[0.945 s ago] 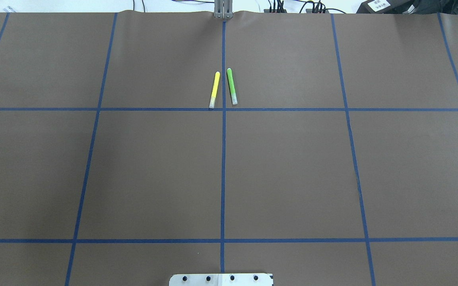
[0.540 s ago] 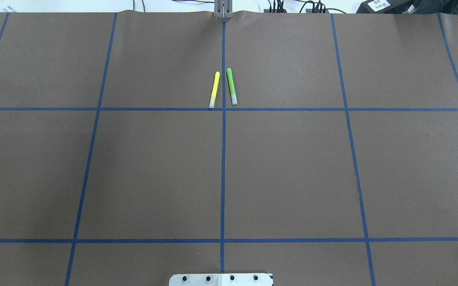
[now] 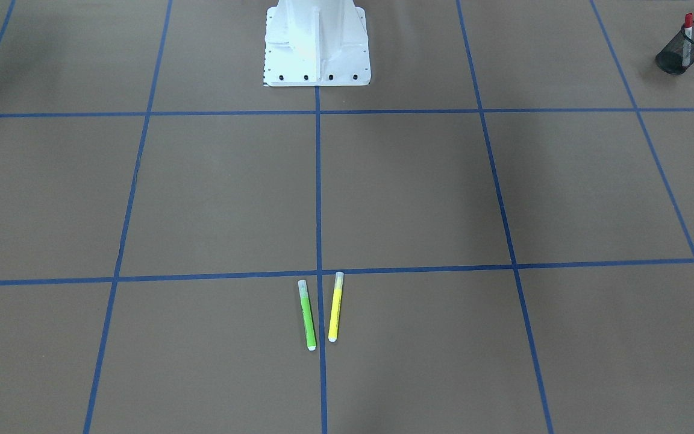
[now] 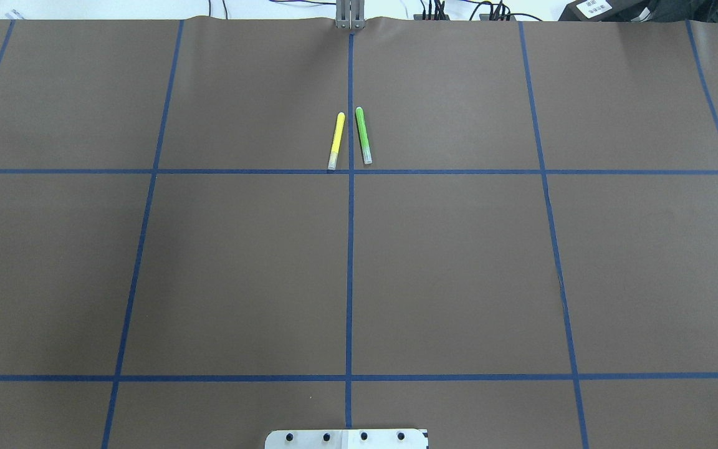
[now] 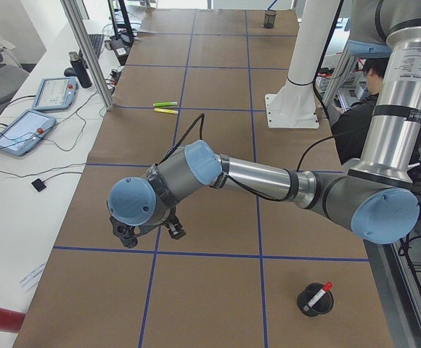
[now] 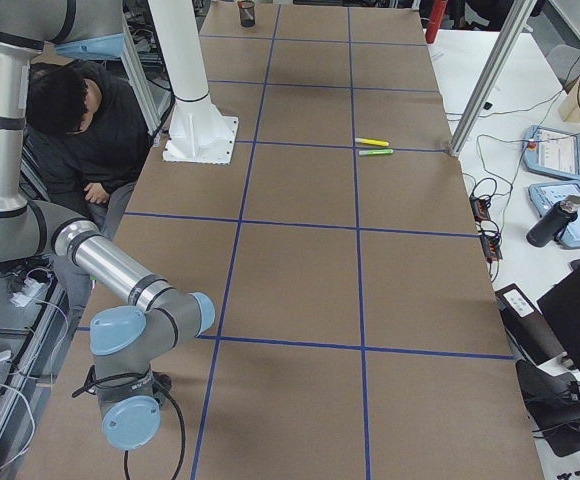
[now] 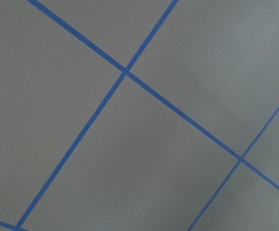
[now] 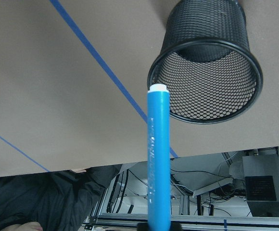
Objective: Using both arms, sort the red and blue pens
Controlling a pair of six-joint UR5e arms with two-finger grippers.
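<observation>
Right tool (image 8: 158, 225) grips the blue pen (image 8: 158, 159) over the mesh cup (image 8: 204, 72), ready to drop; the left tool (image 5: 151, 235) is open and empty; overhead, nothing has moved.

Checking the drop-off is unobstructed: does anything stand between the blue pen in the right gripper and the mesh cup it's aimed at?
Nothing visible does. The blue pen points white end first at the black mesh cup, towards its open mouth, and the cup looks empty inside.
</observation>
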